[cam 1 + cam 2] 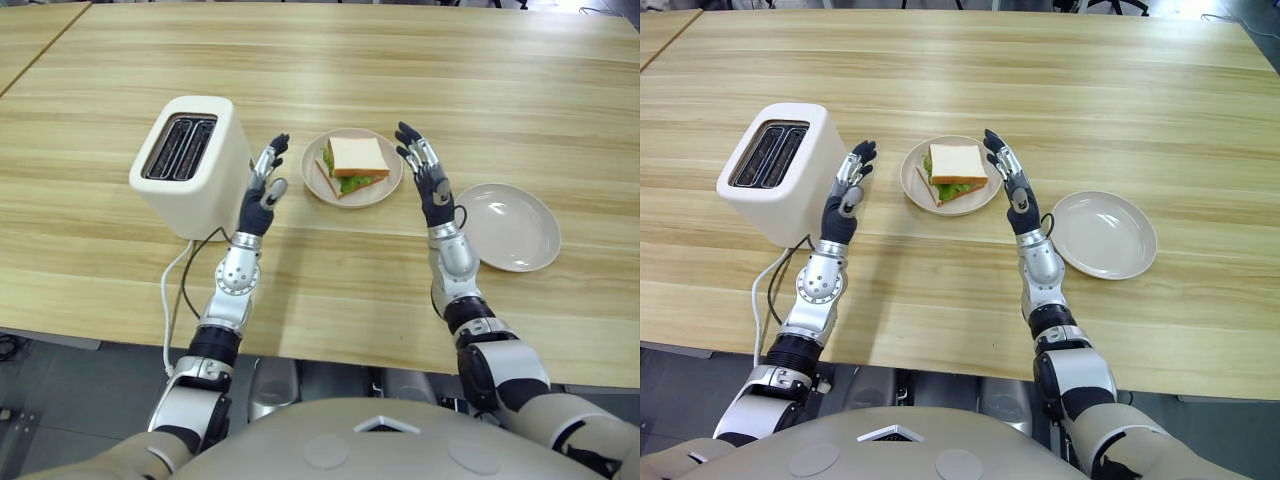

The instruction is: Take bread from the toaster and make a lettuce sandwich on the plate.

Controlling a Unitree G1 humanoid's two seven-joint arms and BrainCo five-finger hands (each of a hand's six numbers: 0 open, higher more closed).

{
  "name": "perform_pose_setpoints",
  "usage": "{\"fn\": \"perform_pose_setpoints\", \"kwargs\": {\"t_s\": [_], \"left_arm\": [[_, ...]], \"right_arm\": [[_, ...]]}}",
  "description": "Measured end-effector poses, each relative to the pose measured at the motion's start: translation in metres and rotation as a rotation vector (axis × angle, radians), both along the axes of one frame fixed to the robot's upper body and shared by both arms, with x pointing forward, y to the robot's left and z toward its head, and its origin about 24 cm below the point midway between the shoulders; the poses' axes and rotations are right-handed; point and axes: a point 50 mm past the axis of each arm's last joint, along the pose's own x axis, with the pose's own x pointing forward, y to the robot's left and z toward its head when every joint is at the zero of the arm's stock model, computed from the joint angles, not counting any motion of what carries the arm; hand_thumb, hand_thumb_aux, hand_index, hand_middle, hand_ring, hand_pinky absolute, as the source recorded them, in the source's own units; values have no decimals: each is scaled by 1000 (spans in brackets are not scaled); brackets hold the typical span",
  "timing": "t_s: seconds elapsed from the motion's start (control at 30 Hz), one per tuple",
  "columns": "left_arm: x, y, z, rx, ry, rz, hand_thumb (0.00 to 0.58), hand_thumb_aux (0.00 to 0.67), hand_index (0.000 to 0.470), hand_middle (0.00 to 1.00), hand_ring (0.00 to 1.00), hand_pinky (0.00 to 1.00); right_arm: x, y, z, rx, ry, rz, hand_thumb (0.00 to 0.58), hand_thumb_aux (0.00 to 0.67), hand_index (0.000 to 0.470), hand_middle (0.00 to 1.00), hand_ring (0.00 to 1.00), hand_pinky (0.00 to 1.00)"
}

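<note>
At the near edge of the table (330, 300), the toaster's white cord (168, 300) dropped over the side, beside a thinner dark lead. Both forearms reached out over the wood from that edge. The left hand (264, 185) hung released, fingers stretched and pointing away from the robot, grasping nothing. It sat just beside the right face of the toaster (205, 195), between it and the sandwich plate (352, 203). The right hand (425, 170) was likewise spread and held nothing, raised between that plate and a second plate (510, 228), which lay to the right and a little nearer.

The sandwich (357, 156) rested on the sandwich plate, midway between the two hands. Its top slice of white bread sat skewed over the bottom slice. Green lettuce (350, 184) showed at the near edge between them, and the lower slice jutted out toward the left. The toaster stood upright, cream-coloured, its two slots (180, 148) facing up. Beyond lay bare wood, and a second tabletop (30, 40) adjoined at the far left.
</note>
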Motion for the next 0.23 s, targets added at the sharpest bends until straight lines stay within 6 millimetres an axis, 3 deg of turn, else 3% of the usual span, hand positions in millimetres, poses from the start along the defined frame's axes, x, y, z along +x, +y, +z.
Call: {"fn": "perform_pose_setpoints", "kwargs": {"t_s": [0.23], "left_arm": [[-1, -2, 0, -24, 0, -18, 0, 0, 0, 0, 0, 0]], "right_arm": [[-1, -7, 4, 30, -40, -74, 0, 0, 0, 0, 0, 0]]}}
